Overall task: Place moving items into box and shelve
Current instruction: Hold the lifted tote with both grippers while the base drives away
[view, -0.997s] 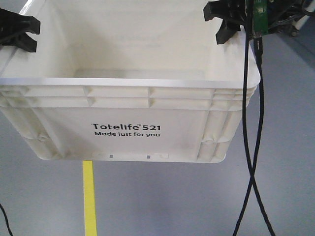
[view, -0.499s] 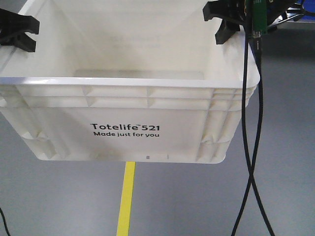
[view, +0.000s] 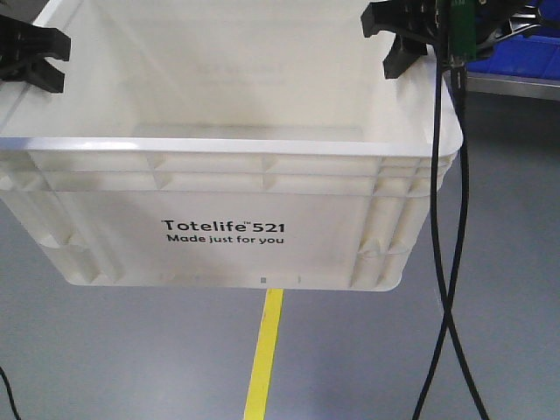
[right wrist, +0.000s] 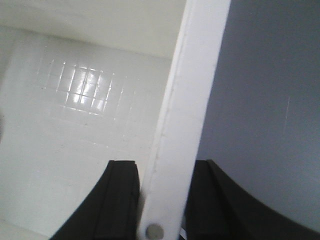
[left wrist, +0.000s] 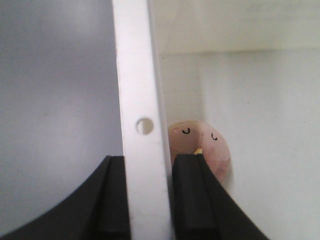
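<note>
Your left gripper [left wrist: 150, 165] is clamped across the left end wall of the large white plastic rectangular tote [view: 227, 145], one black finger outside and one inside; just beyond that inner finger, low on the tote's floor against the same wall, sits a small pale pink-cream rounded toy food with a drawn face [left wrist: 207, 150], the only item you can see in there; the tote hangs clear of the grey floor, above the yellow floor stripe [view: 262, 359], its long axis running straight across from one gripper to the other and its printed side facing you; your right gripper [right wrist: 162, 170] is likewise pinched over the right end wall, fingers astride the rim, with black cables [view: 451, 262] dangling just beside that corner; the blue plastic bins [view: 525, 52] show beyond the tote's right corner, so the shelving probably lies ahead and to the right, nearer your right arm; expect to lead with that end, keep both ends level so the toy stays put, and mind the cables.
</note>
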Robot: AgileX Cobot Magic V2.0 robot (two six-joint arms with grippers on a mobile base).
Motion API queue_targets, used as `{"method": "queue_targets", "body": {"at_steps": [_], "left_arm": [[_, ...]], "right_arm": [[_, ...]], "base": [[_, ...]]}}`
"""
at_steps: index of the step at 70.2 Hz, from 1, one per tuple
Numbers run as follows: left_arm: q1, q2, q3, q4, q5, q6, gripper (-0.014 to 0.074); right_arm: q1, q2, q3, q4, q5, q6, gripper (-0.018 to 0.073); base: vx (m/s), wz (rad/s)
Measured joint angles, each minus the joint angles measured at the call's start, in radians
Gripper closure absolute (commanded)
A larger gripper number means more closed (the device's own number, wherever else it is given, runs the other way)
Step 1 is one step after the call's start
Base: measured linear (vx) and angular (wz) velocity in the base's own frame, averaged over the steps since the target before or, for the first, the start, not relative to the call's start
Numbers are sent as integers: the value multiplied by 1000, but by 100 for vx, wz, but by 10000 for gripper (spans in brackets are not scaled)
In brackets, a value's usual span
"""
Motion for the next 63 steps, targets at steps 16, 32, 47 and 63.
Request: {"method": "queue_targets", "body": {"at_steps": [16, 32, 47, 63], "left_arm": [[0, 0, 0, 0, 0, 0, 622], [0, 0, 0, 0, 0, 0, 622], [0, 0, 0, 1, 0, 0, 622], [0, 0, 0, 0, 0, 0, 622]], "right_arm": [[0, 0, 0, 0, 0, 0, 571], [0, 0, 0, -1, 0, 0, 571], [0, 0, 0, 0, 0, 0, 571], [0, 0, 0, 0, 0, 0, 571]], "base": [[49, 7], [52, 7], [54, 2], [56, -2]]}}
